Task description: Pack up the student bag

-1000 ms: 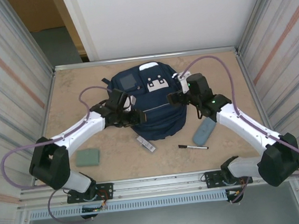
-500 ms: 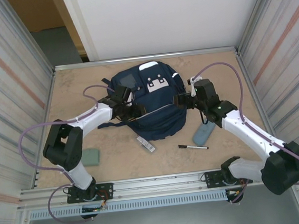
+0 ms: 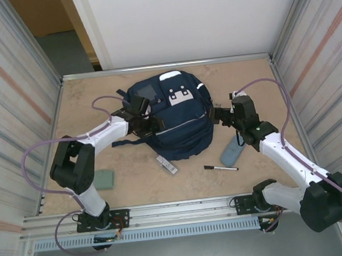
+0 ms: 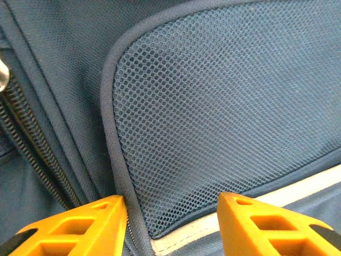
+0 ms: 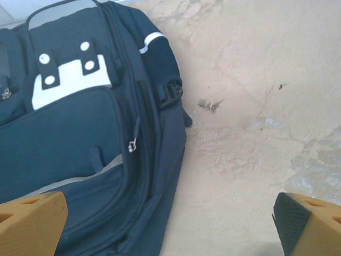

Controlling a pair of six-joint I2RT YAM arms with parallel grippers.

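item: student bag [image 3: 173, 118], lying toward table [image 3: 96, 105] far edge | left gripper [image 4: 170, 224] spread over mesh pocket [image 4: 224, 106] | right gripper [image 5: 168, 216] spread wide alongside | step: we are judging bag-opening underway; next probably needing zip pull [image 5: 131, 143] pinched

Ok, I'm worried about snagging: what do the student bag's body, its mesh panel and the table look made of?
The student bag: woven synthetic cloth, likely nylon or polyester, matte navy; a fine weave shows. Its mesh panel: open knit netting with regular small holes, edged in smooth piping. The table: hard, mottled beige, stone or laminate; the look leaves that open.
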